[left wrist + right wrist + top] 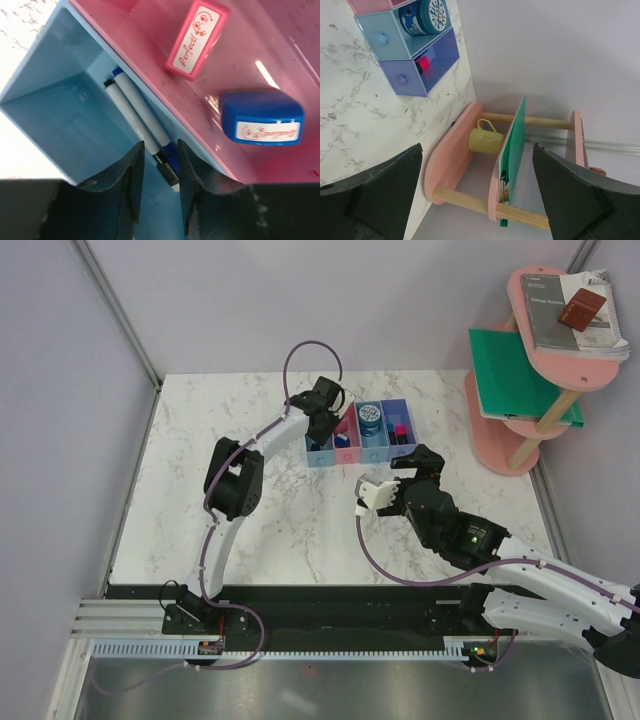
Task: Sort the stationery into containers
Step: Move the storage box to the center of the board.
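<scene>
Since the left gripper [160,147] hangs low inside the light blue bin [60,115] at the left end of the containers [373,447], the step in hand seems to be the placing of a marker. In the left wrist view the blue-capped white marker [142,107] and a black-tipped pen [125,117] lie side by side along the wall that this bin shares with the pink bin [240,65]. Their near ends pass between the two dark fingers [130,185] at the bottom of the frame. The jaws stand partly closed around those ends, but I cannot tell if they press the marker or have let it go, because the place of contact is not clear. In the pink bin, at the upper right of that view, a pink block [197,40] and a blue block [262,117] lie apart from each other. To do this step well, I think the fingers should open only a little, so that they do not push against the bin walls. They should then rise straight up, so that no marker is dragged out or tipped over the divider. The right gripper [392,480] hovers in the centre of the top view with jaws wide apart and nothing between them. It is near the purple-blue bin [402,80], where a pink-tipped black marker [422,65] lies.
</scene>
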Action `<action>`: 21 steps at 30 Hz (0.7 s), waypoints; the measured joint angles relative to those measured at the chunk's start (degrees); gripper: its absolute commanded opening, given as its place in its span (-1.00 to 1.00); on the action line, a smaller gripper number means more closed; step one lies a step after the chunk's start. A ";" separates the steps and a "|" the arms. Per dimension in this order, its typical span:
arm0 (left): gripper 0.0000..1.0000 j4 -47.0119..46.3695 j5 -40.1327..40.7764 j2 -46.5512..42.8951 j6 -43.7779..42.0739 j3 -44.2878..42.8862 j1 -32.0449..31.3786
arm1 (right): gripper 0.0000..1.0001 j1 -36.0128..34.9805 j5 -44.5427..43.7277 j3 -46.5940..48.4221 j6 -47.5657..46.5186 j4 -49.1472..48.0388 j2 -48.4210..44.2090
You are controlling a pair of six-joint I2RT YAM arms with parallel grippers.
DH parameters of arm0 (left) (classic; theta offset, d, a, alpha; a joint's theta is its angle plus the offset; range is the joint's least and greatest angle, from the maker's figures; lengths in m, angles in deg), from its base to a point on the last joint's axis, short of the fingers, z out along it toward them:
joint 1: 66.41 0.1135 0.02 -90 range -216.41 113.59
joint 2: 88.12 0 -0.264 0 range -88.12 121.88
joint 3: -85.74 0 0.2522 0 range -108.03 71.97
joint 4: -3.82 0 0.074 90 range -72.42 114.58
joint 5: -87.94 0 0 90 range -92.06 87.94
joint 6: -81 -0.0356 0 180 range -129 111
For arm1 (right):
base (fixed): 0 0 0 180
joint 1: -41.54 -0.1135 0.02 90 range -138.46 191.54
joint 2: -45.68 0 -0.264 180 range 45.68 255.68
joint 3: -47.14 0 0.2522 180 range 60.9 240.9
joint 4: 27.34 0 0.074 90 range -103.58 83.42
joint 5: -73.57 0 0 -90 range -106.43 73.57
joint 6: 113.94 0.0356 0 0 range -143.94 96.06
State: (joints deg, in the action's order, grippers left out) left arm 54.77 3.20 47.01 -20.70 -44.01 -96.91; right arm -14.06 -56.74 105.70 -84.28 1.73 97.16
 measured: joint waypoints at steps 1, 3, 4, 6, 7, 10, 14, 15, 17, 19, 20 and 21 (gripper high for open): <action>-0.21 0.07 1.66 0.31 -0.68 -0.20 -0.52 | 0.96 0.00 0.00 0.00 0.13 0.02 0.00; -0.21 0.37 2.82 0.31 -1.60 -0.46 -0.85 | 0.96 0.00 0.00 0.00 0.20 0.11 0.00; -0.22 0.37 3.13 0.31 -1.84 -0.48 -0.87 | 0.96 0.00 0.00 0.02 0.22 0.13 0.00; -0.22 0.35 3.52 0.31 -2.16 -0.48 -0.87 | 0.96 0.00 0.00 0.00 0.35 0.17 0.00; -0.22 0.35 3.65 0.31 -2.32 -0.48 -0.90 | 0.96 0.00 0.00 0.02 0.37 0.17 0.00; -0.22 0.33 3.89 0.31 -2.58 -0.50 -0.94 | 0.96 0.00 -0.02 0.02 0.57 0.17 0.02; -0.22 0.55 3.74 0.26 -2.54 -0.85 -0.90 | 0.96 0.11 -0.04 0.63 0.81 0.28 0.46; -0.22 0.76 3.58 0.26 -2.54 -1.22 -0.85 | 0.97 0.24 -0.04 1.14 0.92 0.57 0.68; -0.21 1.11 3.17 0.13 -2.51 -2.21 -0.74 | 0.96 0.48 -0.07 2.56 1.29 0.70 1.20; -0.20 1.46 2.43 -0.28 -2.51 -3.37 -0.72 | 0.96 0.83 -0.09 4.22 1.88 0.81 1.68; -0.20 1.68 1.95 -0.79 -2.49 -4.07 -0.72 | 0.96 1.05 -0.09 5.18 2.14 0.92 1.95; -0.19 1.86 1.51 -1.38 -2.49 -4.83 -0.72 | 0.96 1.16 -0.09 5.95 2.34 0.92 2.19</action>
State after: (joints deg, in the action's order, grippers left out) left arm 56.63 4.71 45.63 -23.19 -48.84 -97.64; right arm -12.90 -56.83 111.64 -81.94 2.65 99.35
